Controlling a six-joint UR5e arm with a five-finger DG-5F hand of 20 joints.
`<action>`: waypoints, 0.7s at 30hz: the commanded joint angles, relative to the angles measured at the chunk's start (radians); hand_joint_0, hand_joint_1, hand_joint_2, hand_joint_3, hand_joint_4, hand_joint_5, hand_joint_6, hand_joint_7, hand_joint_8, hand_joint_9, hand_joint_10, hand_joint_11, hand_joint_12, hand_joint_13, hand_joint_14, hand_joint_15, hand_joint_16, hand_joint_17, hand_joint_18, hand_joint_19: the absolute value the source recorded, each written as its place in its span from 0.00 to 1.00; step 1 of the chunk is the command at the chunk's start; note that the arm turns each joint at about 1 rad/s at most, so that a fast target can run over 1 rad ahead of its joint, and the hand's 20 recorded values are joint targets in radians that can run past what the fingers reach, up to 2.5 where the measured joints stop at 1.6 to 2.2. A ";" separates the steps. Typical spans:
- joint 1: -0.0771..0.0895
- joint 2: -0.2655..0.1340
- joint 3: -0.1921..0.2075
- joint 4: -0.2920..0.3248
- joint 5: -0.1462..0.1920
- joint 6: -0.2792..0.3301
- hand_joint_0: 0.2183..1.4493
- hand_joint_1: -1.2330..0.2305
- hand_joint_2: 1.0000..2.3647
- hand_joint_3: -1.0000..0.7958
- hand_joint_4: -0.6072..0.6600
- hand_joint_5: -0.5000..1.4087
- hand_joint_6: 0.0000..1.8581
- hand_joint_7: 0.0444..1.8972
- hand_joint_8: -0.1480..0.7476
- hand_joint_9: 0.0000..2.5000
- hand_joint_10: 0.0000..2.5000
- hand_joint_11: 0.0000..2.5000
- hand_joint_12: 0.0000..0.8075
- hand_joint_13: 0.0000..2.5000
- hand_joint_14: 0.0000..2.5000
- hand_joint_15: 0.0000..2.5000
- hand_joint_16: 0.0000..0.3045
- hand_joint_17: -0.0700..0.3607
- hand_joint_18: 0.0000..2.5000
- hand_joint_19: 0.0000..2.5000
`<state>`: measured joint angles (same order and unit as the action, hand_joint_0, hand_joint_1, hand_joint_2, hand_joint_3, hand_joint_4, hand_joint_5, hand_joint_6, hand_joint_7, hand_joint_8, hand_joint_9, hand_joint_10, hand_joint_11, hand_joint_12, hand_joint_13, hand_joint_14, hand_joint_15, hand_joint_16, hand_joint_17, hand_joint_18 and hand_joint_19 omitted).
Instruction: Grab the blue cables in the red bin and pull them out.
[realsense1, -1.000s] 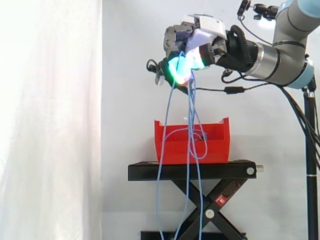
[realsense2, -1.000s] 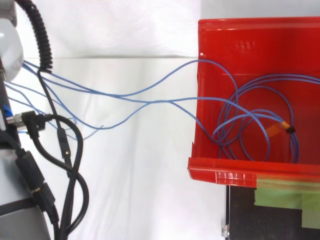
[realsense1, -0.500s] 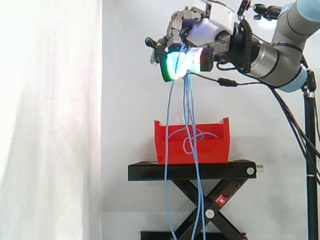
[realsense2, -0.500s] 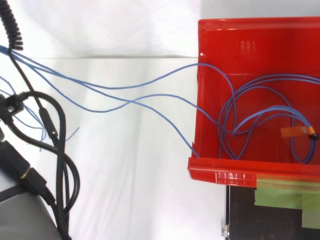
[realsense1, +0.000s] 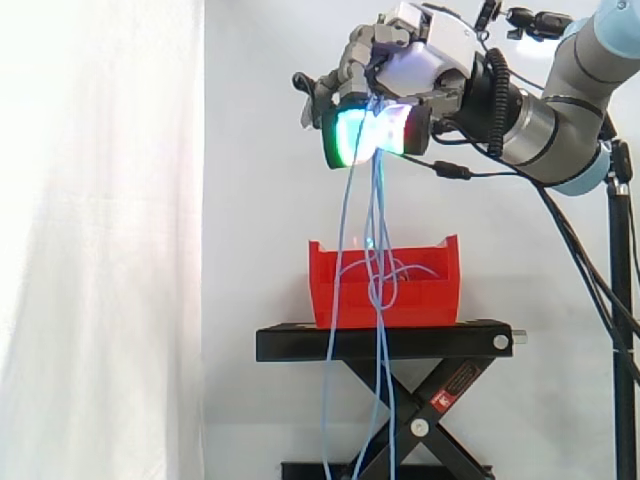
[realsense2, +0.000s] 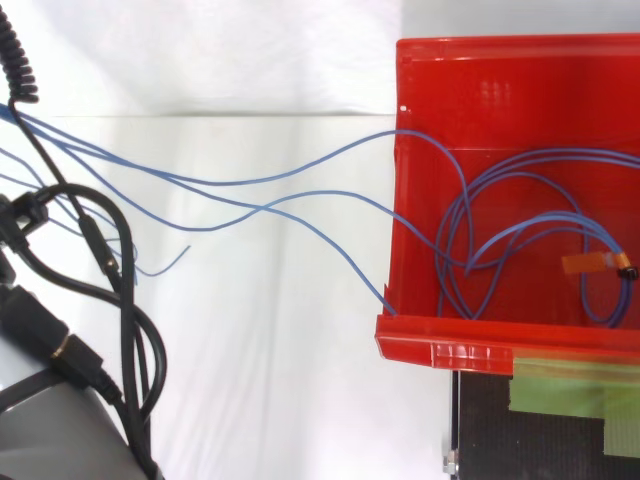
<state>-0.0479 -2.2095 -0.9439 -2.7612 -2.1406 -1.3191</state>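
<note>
Hand around several blue cables, one red bin

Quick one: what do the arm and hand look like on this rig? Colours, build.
The arm is silver-grey tubing with pale blue joint caps and a dark band near the wrist. The hand has a white and light grey shell over dark grey, segmented fingers. Its thick pads glow green to cyan, with a whiter glow beside them.
</note>
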 joint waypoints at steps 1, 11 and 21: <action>0.000 0.001 -0.001 0.008 0.022 0.064 0.60 0.24 0.00 0.00 0.52 0.49 0.69 0.20 0.37 0.41 0.42 0.63 0.35 0.54 0.00 0.63 0.14 0.39 0.31 0.27; 0.003 0.001 -0.001 0.008 0.042 0.113 0.60 0.24 0.00 0.00 0.50 0.49 0.68 0.20 0.38 0.41 0.42 0.63 0.35 0.55 0.00 0.63 0.14 0.39 0.31 0.27; 0.002 -0.001 0.001 0.155 -0.139 -0.056 0.60 0.24 0.00 0.00 0.50 0.49 0.67 0.20 0.38 0.41 0.41 0.62 0.35 0.55 0.00 0.63 0.14 0.39 0.31 0.27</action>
<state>-0.0441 -2.2093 -0.9435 -2.6543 -2.2035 -1.3246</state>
